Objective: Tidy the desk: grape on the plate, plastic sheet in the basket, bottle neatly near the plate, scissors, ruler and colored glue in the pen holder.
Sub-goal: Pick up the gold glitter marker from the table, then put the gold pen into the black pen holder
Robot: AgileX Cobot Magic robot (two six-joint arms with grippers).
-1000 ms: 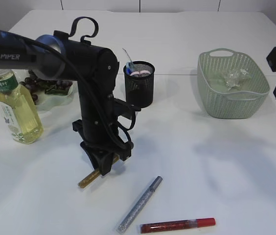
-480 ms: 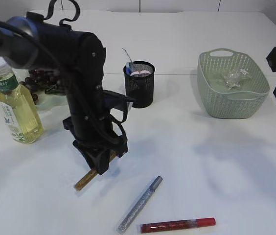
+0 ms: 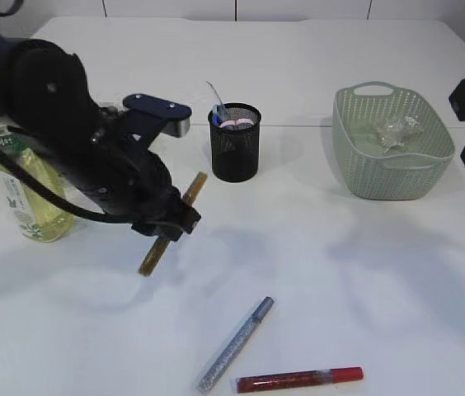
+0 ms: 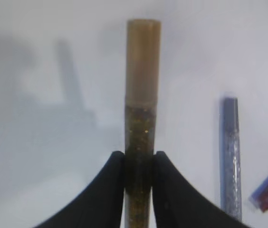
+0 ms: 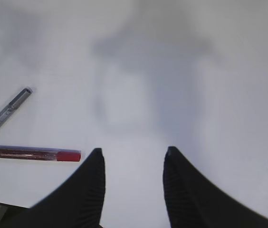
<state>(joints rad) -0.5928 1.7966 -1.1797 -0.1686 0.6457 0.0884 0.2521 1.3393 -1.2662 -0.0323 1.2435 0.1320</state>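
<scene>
Gold glitter glue tube [image 4: 139, 142] sits pinched in the left gripper [image 4: 138, 166].

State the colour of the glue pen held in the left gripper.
Gold glitter body with a tan cap: the glue pen in the left gripper shows best in the left wrist view.

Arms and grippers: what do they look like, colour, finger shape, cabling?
Both mostly black. Left arm: bulky matte housings, a blue-topped bracket, one black cable looping underneath. Left gripper and right gripper have curved, tapering black fingers. No lettering legible now.
</scene>
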